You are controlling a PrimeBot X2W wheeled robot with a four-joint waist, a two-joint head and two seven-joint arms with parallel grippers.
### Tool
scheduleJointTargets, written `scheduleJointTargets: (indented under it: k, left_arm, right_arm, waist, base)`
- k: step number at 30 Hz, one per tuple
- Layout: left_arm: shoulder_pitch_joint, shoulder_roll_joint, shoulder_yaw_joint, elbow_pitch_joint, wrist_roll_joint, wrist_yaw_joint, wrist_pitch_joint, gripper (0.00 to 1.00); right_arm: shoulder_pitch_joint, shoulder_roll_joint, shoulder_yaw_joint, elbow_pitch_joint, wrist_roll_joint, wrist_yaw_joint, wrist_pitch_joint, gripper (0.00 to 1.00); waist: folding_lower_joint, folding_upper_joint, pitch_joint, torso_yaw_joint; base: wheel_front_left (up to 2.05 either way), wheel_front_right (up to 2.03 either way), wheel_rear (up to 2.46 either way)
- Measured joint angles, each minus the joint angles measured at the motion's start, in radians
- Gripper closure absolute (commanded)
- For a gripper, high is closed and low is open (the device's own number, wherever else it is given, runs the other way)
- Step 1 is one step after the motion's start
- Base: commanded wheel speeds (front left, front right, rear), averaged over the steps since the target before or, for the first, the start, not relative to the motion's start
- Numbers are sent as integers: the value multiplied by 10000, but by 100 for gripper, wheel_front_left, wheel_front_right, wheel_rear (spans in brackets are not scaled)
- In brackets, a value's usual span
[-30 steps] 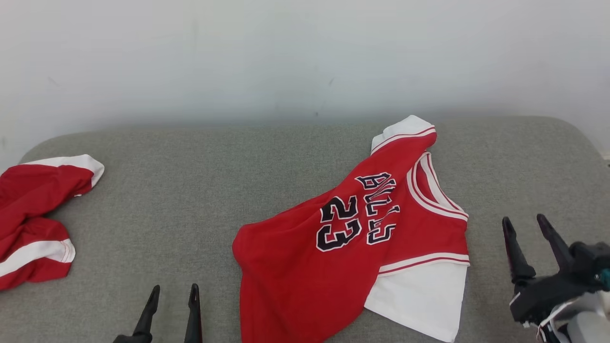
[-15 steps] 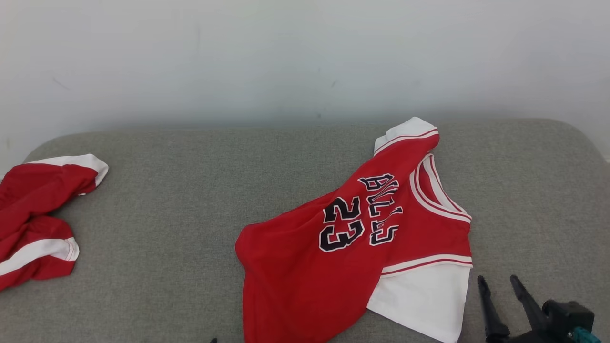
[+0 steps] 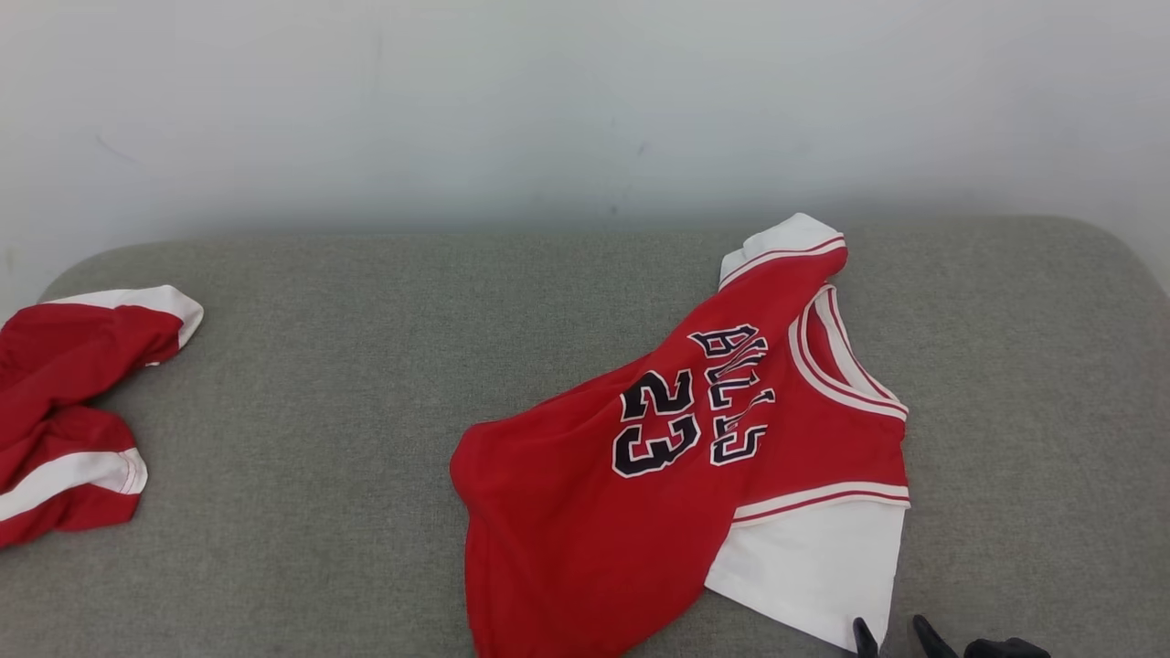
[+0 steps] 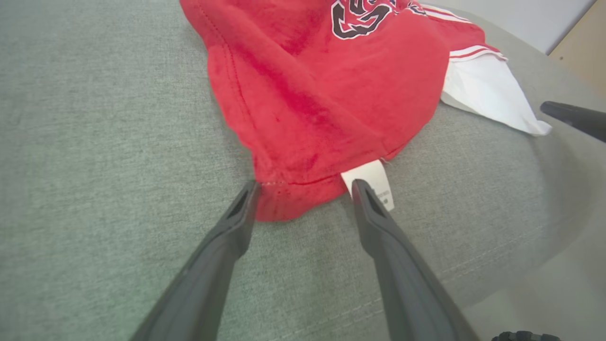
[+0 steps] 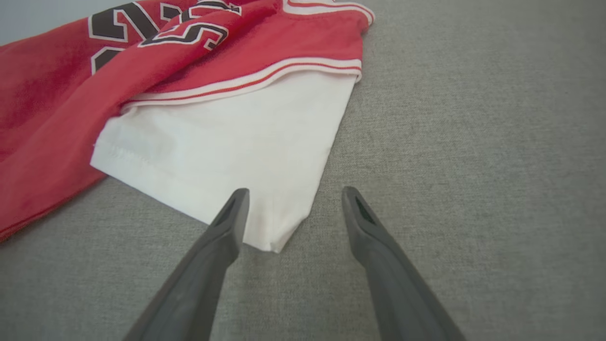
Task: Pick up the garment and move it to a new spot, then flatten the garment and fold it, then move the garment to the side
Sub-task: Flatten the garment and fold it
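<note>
Left gripper stands open at lower centre, its fingers either side of the red jersey hem corner and white tag. Right gripper gapes likewise around the white sleeve corner. Bare gray cushion spreads left of the jersey, with a white wall behind. Another red garment is cut off at the left edge.

Middle left, head view: you have open grey cushion between the jersey and the other red garment.
Right side, head view: bare cushion runs from the jersey to the rounded edge.
Top, head view: the wall closes off the far side.
Left gripper: spread fingers flank the jersey's hem corner, with open cushion at that view's left.
Right gripper: parted fingers flank the white sleeve corner, with open cushion at that view's right.
</note>
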Motion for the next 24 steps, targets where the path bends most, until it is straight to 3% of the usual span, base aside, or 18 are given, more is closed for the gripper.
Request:
scheduleJointTargets:
  k: [14,15,16,17,18,19,24]
  left_arm:
    - [-1032,-107,-247,1559,-698,-6,-209,0]
    - [-1099,-115,-257,1712,-834,-8,-222,4]
    - [-1155,-109,-286,1843,-853,-15,-242,52]
    - [-1209,-111,-322,1939,-932,-17,-247,58]
    - [-1255,-121,-366,1985,-1018,-17,-251,73]
    - [-1307,-130,-391,2015,-1034,-17,-265,100]
    - [-1435,-136,-456,1967,-1078,-17,-307,100]
  right_arm:
    - [-630,284,291,1392,-27,2,-272,0]
    - [-693,324,309,1513,-25,0,-288,0]
    - [-758,360,337,1636,-17,0,-293,55]
    - [-825,387,387,1751,36,0,-293,85]
    - [-890,408,435,1843,81,0,-314,100]
    - [-951,418,474,1937,128,0,-360,100]
    - [-1132,474,635,2220,324,0,-548,100]
  waist:
    - [0,0,119,-44]
    - [0,0,111,-49]
    - [0,0,101,-62]
    - [0,0,93,-68]
    - [0,0,85,-80]
    - [0,0,76,-92]
    - [0,0,34,-116]
  base:
    - [0,0,0]
    - [0,0,0]
    - [0,0,0]
    - [0,0,0]
    - [0,0,0]
    - [0,0,0]
    - [0,0,0]
